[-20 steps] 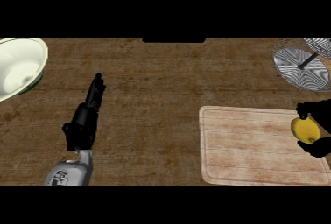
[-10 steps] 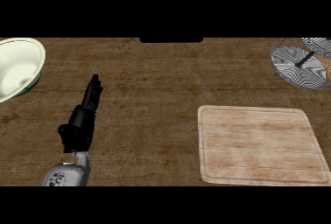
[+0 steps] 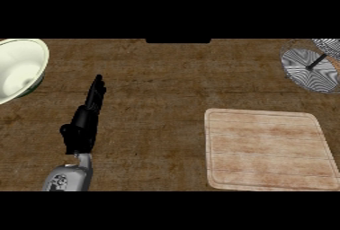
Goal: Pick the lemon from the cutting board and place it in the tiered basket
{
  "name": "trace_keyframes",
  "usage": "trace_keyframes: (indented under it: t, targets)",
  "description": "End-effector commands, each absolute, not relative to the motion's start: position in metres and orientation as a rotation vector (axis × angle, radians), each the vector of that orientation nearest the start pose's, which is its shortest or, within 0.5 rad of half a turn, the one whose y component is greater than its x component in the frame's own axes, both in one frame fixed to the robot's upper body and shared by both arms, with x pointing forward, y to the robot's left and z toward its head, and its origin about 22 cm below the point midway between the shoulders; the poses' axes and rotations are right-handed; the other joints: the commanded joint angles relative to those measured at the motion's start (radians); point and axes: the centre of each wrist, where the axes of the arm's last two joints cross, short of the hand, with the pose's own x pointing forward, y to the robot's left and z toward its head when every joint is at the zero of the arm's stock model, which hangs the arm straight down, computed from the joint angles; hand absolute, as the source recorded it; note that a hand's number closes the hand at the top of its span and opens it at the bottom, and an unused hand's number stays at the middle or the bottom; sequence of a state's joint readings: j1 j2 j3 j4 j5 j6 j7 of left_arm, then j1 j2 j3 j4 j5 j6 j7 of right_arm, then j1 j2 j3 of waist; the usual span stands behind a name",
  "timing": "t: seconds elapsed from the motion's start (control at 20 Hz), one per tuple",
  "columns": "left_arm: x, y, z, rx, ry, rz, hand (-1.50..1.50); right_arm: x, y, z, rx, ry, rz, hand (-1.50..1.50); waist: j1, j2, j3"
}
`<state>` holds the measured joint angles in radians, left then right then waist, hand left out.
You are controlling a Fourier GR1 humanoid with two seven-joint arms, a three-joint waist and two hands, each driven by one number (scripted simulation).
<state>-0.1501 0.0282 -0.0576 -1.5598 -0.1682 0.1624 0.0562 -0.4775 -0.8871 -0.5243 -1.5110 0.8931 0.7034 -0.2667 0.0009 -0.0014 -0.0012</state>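
Brown, rough-grained worktop (image 3: 166,81). Pale wood cutting board (image 3: 266,150), rounded corners, lies flat at 4 o'clock. Round wire tiered basket (image 3: 310,67) at 2. Cream bowl (image 3: 20,67) at 10. Left hand (image 3: 85,123) at 8, black fingers (image 3: 97,90) straight, pressed together, holding nothing. Lemon: can't tell where, out of view.

left hand (image 3: 85,121): fingers straight, pointing up-view | grey forearm at lower edge | thumb apparently tucked
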Motion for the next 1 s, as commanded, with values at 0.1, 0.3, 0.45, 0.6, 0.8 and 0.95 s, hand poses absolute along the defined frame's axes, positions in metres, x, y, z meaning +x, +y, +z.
trace_keyframes:
  t: [0.1,0.3,0.45,0.6,0.8,0.95]
  targets:
    - [0.277,0.197,0.039,0.183,-1.673,-0.118,0.0,0.28,-0.445,0.331,-1.09,-1.363,1.031,1.5,0.014,0.002,0.0]
    - [0.281,0.201,0.03,0.178,-1.66,-0.123,0.0,0.295,-0.443,0.34,-0.975,-1.396,0.953,1.5,0.011,0.003,0.0]
    - [0.267,0.191,0.028,0.186,-1.666,-0.123,0.0,0.318,-0.438,0.329,-1.058,-1.389,0.967,1.5,0.018,0.004,0.001]
    - [0.284,0.195,0.04,0.18,-1.662,-0.118,0.0,0.326,-0.425,0.342,-1.057,-1.399,0.919,1.5,0.01,0.003,0.001]
    - [0.279,0.195,0.025,0.159,-1.68,-0.126,0.0,0.353,-0.438,0.337,-1.158,-1.338,0.938,1.5,0.032,0.011,0.001]
    - [0.284,0.2,0.034,0.18,-1.672,-0.128,0.0,0.366,-0.429,0.337,-1.196,-1.347,0.953,1.5,0.024,0.008,0.001]
